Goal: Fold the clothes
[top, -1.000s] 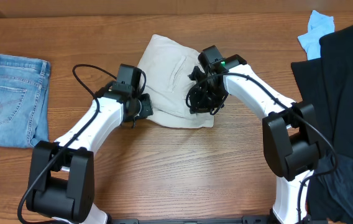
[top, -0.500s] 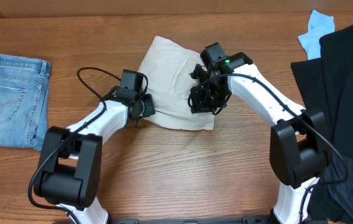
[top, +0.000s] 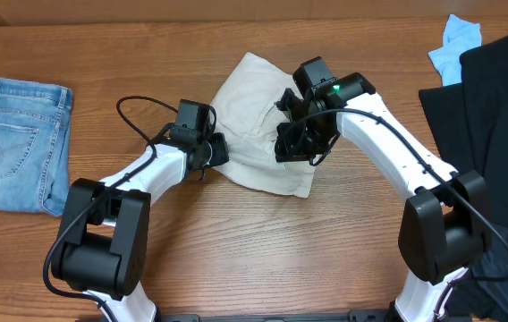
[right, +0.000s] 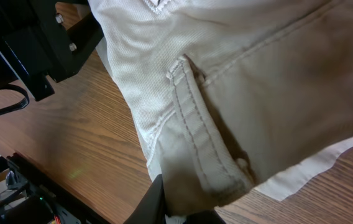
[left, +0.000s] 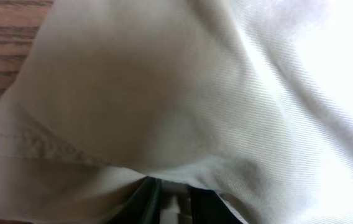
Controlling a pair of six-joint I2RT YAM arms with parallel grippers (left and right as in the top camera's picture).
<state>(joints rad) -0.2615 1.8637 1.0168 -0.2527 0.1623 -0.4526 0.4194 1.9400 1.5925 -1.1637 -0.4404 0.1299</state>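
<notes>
The beige khaki shorts (top: 254,107) lie bunched in the middle of the table. My left gripper (top: 214,152) is part open at their left edge; in the left wrist view the cloth (left: 195,93) fills the frame and drapes over the fingers (left: 170,202). My right gripper (top: 294,143) is shut on the shorts' right side; the right wrist view shows a seamed pocket edge (right: 207,149) pinched between the fingers (right: 183,208). Black garments (top: 495,134) and a light blue one (top: 455,40) lie at the right.
Folded blue jeans (top: 17,143) lie at the far left. The black pile reaches the right and front edges beside the right arm's base (top: 437,250). The left arm (top: 129,192) slants across the table's front left.
The left gripper has moved a little to the right, and the right gripper has risen. The shorts' far corner now sits further right.
</notes>
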